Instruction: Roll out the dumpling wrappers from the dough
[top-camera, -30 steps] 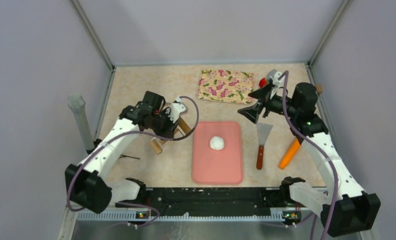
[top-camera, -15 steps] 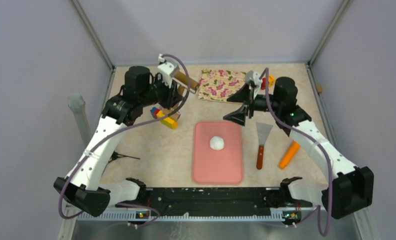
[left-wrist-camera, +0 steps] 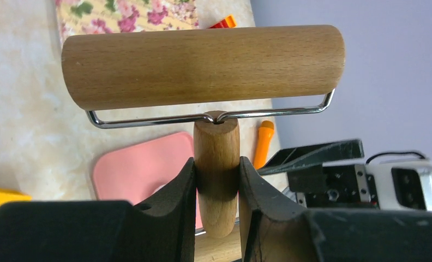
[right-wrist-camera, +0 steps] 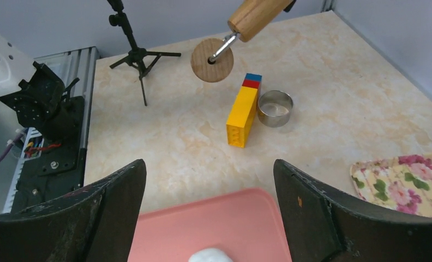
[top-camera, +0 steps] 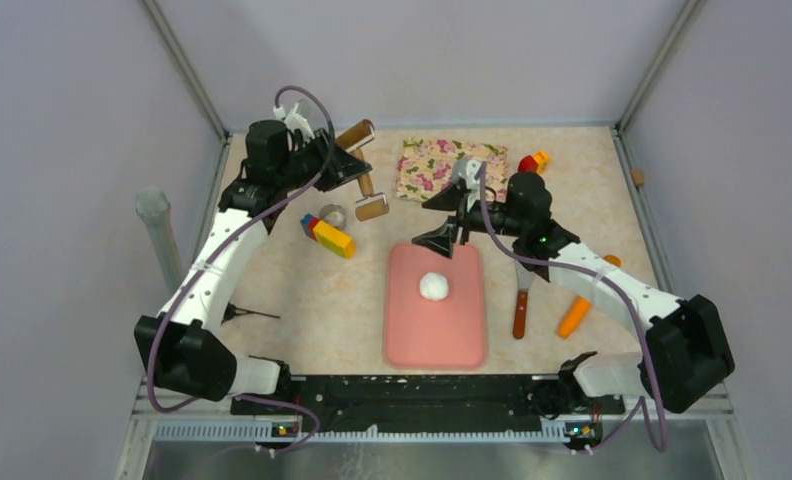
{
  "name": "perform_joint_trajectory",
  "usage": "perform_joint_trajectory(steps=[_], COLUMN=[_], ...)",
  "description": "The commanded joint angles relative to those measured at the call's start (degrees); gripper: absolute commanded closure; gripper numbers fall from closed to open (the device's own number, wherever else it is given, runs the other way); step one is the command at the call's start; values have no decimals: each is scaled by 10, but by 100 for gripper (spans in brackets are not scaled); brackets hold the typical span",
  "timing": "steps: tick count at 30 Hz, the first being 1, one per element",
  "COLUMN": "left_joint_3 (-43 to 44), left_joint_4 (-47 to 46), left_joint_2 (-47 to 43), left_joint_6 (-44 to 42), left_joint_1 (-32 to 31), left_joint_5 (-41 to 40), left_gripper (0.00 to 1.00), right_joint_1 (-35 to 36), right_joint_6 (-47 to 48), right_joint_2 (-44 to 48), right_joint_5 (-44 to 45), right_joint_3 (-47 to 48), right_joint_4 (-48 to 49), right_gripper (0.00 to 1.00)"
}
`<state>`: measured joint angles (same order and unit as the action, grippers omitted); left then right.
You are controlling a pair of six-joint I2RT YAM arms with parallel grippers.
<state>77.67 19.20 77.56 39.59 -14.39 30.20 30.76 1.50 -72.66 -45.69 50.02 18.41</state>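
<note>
The dough (top-camera: pixel 433 286) is a small white ball on the pink mat (top-camera: pixel 435 335); its top shows at the bottom of the right wrist view (right-wrist-camera: pixel 210 255). No dumpling wrappers are in view. My left gripper (top-camera: pixel 340 160) (left-wrist-camera: pixel 216 180) is shut on the handle of a wooden roller (top-camera: pixel 372 207) (left-wrist-camera: pixel 203 65), held in the air at the back left. My right gripper (top-camera: pixel 442 222) (right-wrist-camera: pixel 209 164) is open and empty, over the mat's (right-wrist-camera: pixel 219 224) far end, just beyond the dough.
A metal ring cutter (top-camera: pixel 334 214) (right-wrist-camera: pixel 275 108) and a yellow block (top-camera: pixel 332 238) (right-wrist-camera: pixel 241 117) lie left of the mat. A floral cloth (top-camera: pixel 442 168) lies behind it. A scraper (top-camera: pixel 522 290) and an orange tool (top-camera: pixel 579 312) lie to its right. A small tripod (top-camera: pixel 242 314) stands at left.
My left arm has lifted the roller from beside the mat up to the back left, uncovering the blocks and ring. My right arm has swung left to the mat's far end, its jaws slightly narrower.
</note>
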Motion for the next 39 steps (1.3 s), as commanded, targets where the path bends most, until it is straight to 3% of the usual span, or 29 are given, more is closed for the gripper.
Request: perform_joint_trajectory(steps=[1,6,10,20,30,35,39], left_joint_3=[-35,-69,-80,-108,-131,-134,-137], left_joint_4=[-104,-106,-91,-101,-112,-114,-115], left_joint_2=[-14,-20,-23,-28,-36,-39,-41], left_joint_6=[127,139,140,145,147,147,147], left_joint_1=[31,45,62,85,89,89,88], left_joint_5=[49,32,8,-7,-8,-6,-7], left_gripper=[100,100,100,100,100,100,100], right_joint_1=[43,49,52,85,115,126,130], right_joint_6=[-39,-177,-193,-221,-206,-192,-186], right_joint_2=[-36,-121,-179,-282,-354,-370,-379], right_joint_5=[27,73,74,106,105,90,82], right_joint_3=[50,150,234,342,430,447,453], right_joint_4=[41,33,-28,-94,-156,-166,-171], right_gripper=[13,12,12,12,21,39,70])
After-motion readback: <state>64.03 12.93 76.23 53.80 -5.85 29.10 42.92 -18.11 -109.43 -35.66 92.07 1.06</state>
